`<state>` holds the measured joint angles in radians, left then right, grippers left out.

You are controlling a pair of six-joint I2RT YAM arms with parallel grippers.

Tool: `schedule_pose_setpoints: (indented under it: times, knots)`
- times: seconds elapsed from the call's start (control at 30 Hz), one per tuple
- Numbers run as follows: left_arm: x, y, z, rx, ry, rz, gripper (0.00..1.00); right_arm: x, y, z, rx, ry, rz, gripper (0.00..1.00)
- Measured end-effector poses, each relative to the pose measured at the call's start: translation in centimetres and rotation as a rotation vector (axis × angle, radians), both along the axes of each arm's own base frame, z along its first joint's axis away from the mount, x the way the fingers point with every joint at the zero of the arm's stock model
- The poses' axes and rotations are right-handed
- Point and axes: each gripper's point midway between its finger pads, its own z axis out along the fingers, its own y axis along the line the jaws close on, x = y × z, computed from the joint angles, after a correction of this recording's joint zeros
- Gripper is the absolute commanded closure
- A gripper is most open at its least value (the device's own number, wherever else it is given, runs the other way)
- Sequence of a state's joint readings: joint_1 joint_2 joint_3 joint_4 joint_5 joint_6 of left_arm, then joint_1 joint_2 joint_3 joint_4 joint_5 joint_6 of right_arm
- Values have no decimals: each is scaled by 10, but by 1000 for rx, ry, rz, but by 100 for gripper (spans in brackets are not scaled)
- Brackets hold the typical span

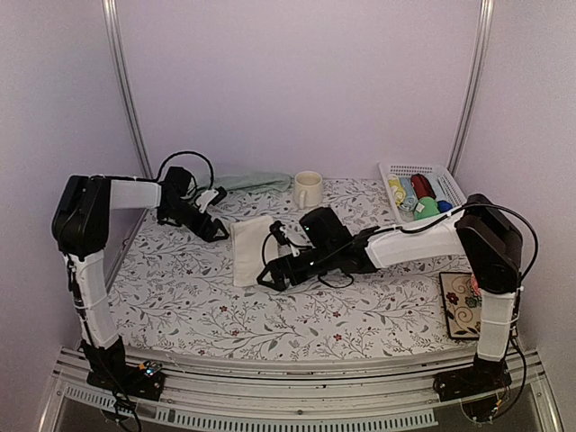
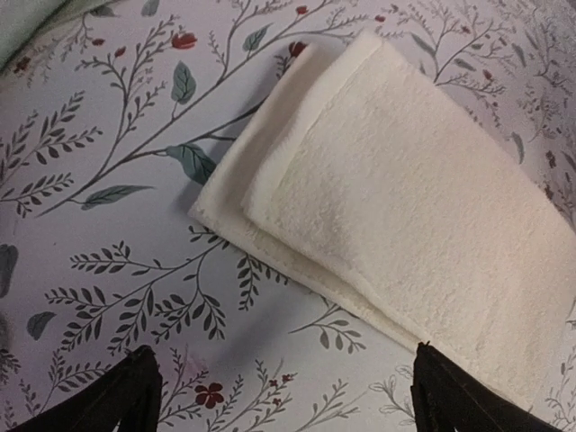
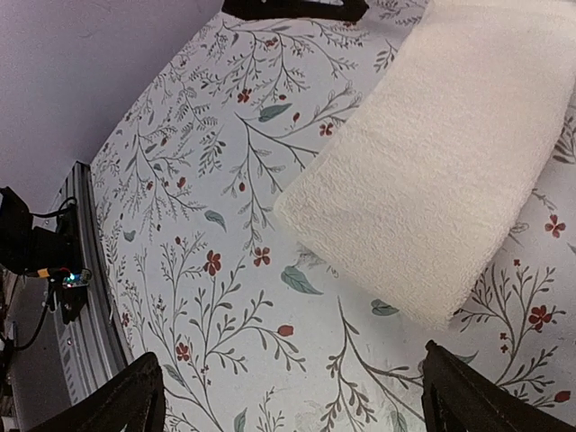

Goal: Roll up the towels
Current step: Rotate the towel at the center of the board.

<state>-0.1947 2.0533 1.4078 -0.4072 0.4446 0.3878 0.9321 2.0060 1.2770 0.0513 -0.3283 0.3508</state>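
The cream towel (image 1: 247, 248) lies folded in a long strip on the floral tablecloth, mid-left. It also shows in the left wrist view (image 2: 405, 198) and in the right wrist view (image 3: 441, 153). The sage green towel (image 1: 252, 182) lies crumpled at the back by the wall, and its edge shows in the left wrist view (image 2: 27, 22). My left gripper (image 1: 217, 230) is open and empty just left of the cream towel's far end (image 2: 283, 396). My right gripper (image 1: 270, 277) is open and empty just off the towel's near end (image 3: 292, 400).
A cream mug (image 1: 308, 189) stands at the back centre. A white basket (image 1: 447, 183) holding several rolled coloured cloths sits at the back right. A patterned tile (image 1: 463, 304) lies at the right edge. The left gripper's dark fingers (image 3: 292, 9) show at the top of the right wrist view.
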Motion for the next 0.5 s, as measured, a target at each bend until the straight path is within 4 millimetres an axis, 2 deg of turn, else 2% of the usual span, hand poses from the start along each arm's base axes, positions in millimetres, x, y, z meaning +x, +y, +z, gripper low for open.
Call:
schedule_pose_setpoints:
  times: [0.13,0.23,0.3,0.37,0.5]
  knots:
    - [-19,-17,47,-100,-69,-91,12,10,6,36,60,-57,-11,1]
    - [-39,-31,70,-162,-112,-177,16,21,20,51,101,-77,-5,0]
    - [-57,-37,72,-191,-119,-236,18,29,29,54,126,-80,5,2]
    - [-73,-40,66,-203,-117,-286,18,35,32,48,140,-63,11,4]
    - [-105,-38,46,-185,-127,-381,17,52,23,14,143,39,4,5]
